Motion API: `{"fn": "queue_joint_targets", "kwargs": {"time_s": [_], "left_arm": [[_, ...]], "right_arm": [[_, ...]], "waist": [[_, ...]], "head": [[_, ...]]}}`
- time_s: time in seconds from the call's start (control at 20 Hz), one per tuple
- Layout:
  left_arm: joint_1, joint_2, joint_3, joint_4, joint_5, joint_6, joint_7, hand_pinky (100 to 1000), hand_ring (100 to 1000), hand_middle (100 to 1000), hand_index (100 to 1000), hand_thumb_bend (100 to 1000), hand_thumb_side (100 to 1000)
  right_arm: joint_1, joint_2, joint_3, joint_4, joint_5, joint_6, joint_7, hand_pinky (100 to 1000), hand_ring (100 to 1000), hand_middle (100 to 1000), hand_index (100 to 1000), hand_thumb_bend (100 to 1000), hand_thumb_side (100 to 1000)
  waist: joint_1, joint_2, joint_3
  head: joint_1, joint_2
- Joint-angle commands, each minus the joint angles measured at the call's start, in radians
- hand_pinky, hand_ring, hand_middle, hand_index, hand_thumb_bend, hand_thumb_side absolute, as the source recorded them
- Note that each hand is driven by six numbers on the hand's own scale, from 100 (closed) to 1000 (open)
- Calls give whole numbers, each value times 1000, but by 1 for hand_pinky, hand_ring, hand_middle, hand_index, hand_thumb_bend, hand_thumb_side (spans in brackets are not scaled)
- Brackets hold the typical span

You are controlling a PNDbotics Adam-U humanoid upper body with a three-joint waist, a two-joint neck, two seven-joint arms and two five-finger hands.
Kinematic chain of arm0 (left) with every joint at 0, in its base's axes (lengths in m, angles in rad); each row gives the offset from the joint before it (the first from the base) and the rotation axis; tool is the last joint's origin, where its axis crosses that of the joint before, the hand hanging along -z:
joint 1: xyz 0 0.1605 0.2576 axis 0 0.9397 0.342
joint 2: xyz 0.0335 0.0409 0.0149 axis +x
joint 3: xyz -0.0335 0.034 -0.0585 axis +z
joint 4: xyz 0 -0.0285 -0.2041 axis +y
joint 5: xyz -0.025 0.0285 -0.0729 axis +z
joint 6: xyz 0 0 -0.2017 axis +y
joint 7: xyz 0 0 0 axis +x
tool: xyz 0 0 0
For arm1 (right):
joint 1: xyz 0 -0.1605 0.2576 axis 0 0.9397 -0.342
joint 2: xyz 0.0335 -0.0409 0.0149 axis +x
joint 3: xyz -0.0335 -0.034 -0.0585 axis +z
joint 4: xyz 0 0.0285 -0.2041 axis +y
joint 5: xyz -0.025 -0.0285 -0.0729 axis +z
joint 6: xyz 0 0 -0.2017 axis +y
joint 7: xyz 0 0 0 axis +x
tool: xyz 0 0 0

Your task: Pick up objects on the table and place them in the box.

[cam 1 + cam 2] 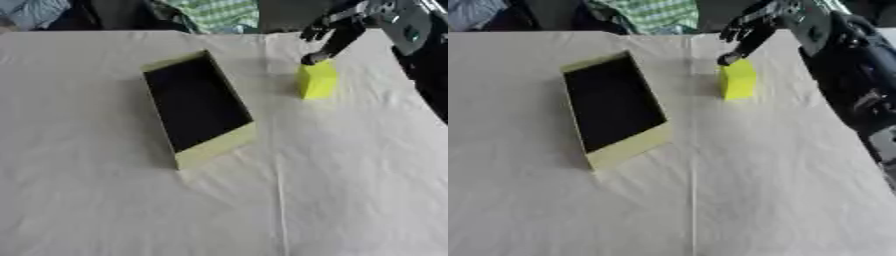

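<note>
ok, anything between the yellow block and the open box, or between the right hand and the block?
Nothing visible. The right hand is already at the top of the small yellow block, and only bare white tablecloth lies between the block and the shallow yellow box with a dark inside, to its left.

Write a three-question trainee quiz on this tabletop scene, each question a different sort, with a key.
1. True or false: the yellow block already lies inside the box.
2. Which robot hand reaches the block? A) left B) right
3. Fill in: the box's inside looks ____ in colour.

Key:
1. False. The block stands on the white table cover, to the right of the box and apart from it.
2. B. The right robot hand comes in from the upper right, one fingertip at the block's top far edge; the left does not show.
3. Black; nothing shows inside.
</note>
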Motion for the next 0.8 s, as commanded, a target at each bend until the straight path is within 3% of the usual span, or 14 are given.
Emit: {"fn": "queue_joint_targets", "kwargs": {"time_s": [0.05,0.3,0.8], "left_arm": [[-5,26,4,-20,2,-1,-8,639,539,519,719,100,814],[-5,23,4,-20,5,-1,-10,638,538,517,719,100,812],[-7,19,3,-20,9,-1,-16,637,537,514,717,100,811]], "right_arm": [[-13,-45,0,-19,6,-20,1,952,1000,965,1000,303,456],[4,-54,2,-28,43,-41,1,960,1000,978,1000,331,417],[23,-47,16,-20,120,-77,-59,954,1000,988,1000,377,431]], "waist": [[-14,-32,2],[-12,-29,3],[-8,-25,7]], "head": [[2,-5],[4,-6],[0,-9]]}}
